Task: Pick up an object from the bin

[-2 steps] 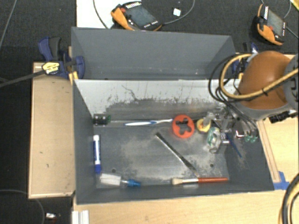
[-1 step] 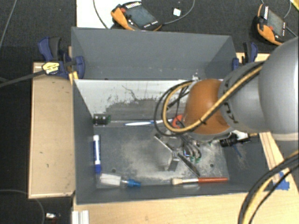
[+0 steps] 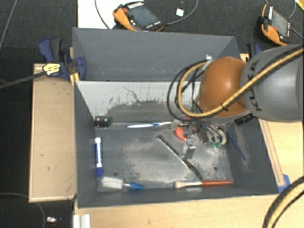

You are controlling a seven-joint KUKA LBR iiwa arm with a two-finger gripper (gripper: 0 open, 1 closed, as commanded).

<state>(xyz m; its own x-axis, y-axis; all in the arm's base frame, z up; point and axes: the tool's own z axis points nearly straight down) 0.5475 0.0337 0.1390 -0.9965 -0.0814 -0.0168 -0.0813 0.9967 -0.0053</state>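
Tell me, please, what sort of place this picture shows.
Most likely a robotics lab workbench: a robot arm has its gripper inside a grey metal bin that holds a blue marker and a red-handled brush, and an orange handheld device lies behind the bin.

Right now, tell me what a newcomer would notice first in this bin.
The arm's orange cover looms over the bin at its right rear, its gripper just over a thin dark rod lying slantwise on the floor. A blue marker lies by the left wall, a red-handled brush along the front.
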